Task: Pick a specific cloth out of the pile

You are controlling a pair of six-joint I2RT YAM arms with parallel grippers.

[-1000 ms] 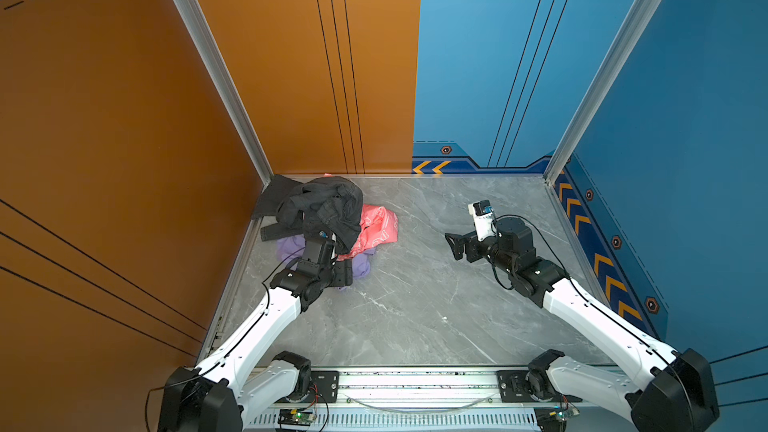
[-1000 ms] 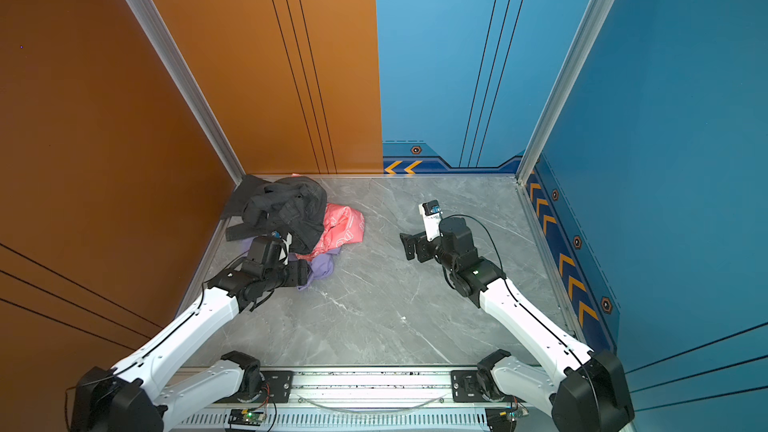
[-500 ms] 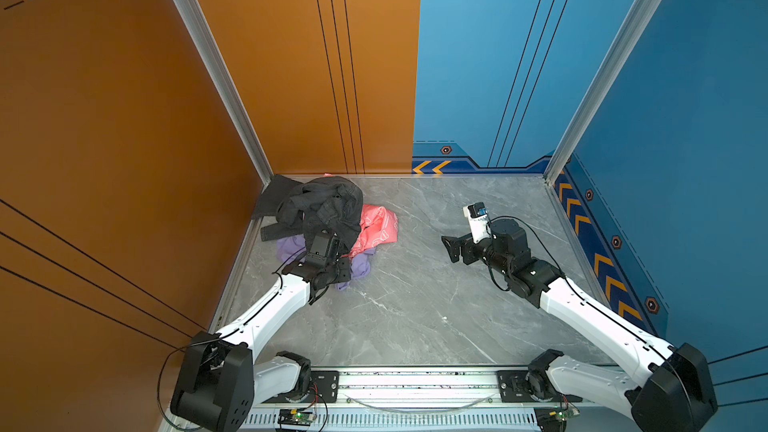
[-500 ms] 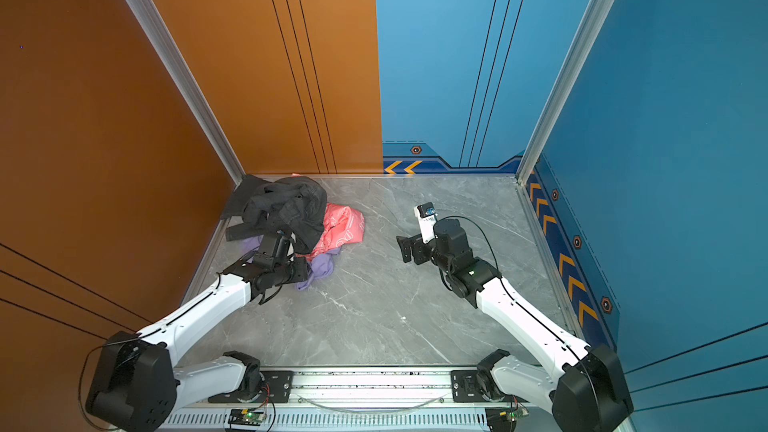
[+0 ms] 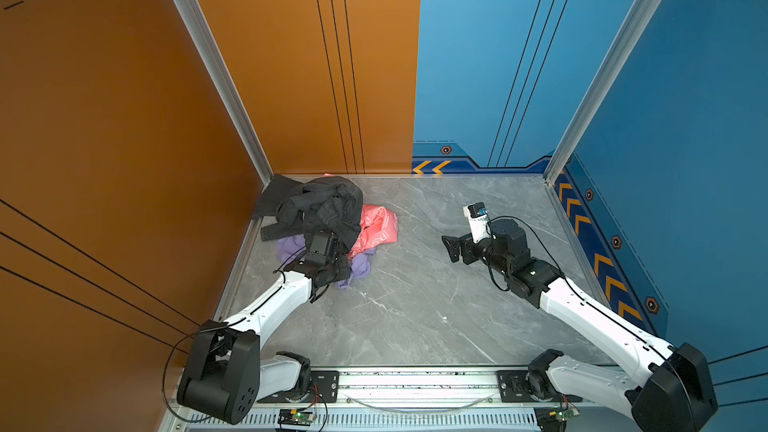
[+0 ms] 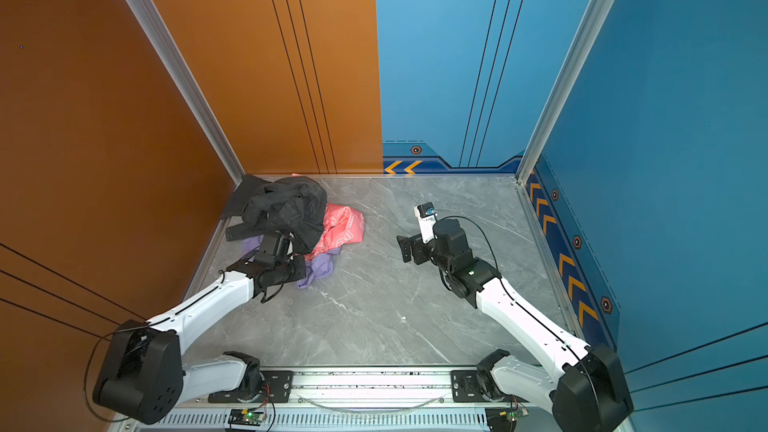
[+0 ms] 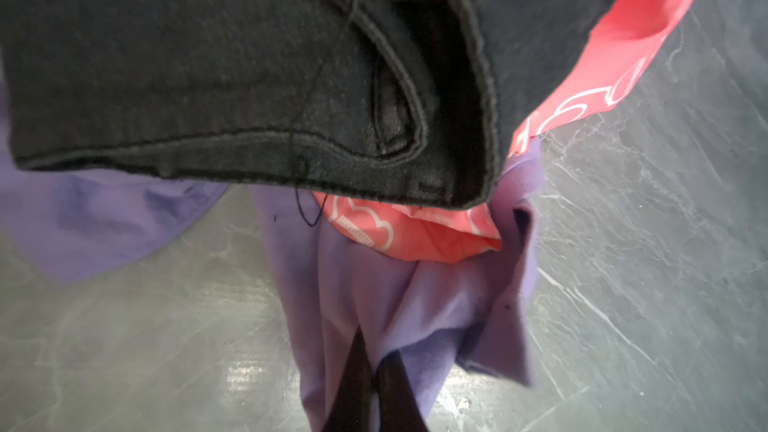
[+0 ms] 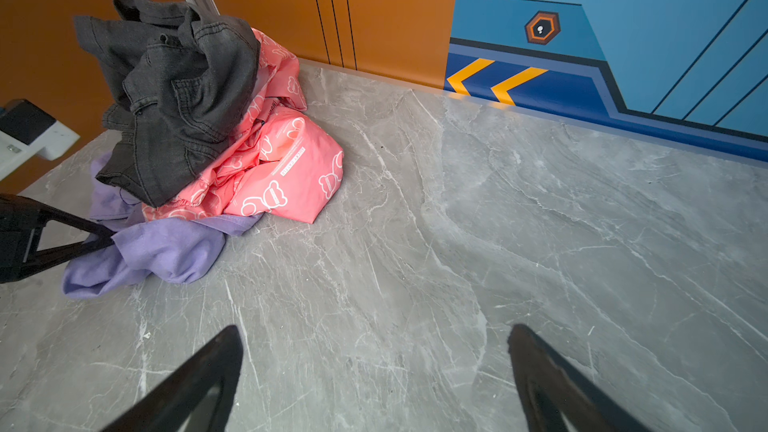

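Note:
The pile [image 5: 328,222] lies in the back left corner: dark grey denim [image 5: 320,205] on top, a pink cloth with white print [image 5: 376,228] to its right, and the lavender cloth [image 5: 359,268] spread underneath at the front. In the left wrist view my left gripper [image 7: 376,347] is shut, with a fold of the lavender cloth [image 7: 395,292] pinched between its fingertips, just below the denim hem [image 7: 249,151]. My right gripper [image 8: 376,332] stands wide open over bare floor, well to the right of the pile [image 8: 199,151], with nothing between its fingers.
The grey marble floor [image 5: 415,305] is boxed in by an orange wall [image 5: 124,118] on the left and at the back, and blue walls [image 5: 685,118] at the back and right. The pile presses into the orange corner. A rail [image 5: 415,380] carries both arm bases along the front.
My left gripper has reached further into the front of the pile and closed on the lavender cloth. The right arm has shifted slightly left and stays open.

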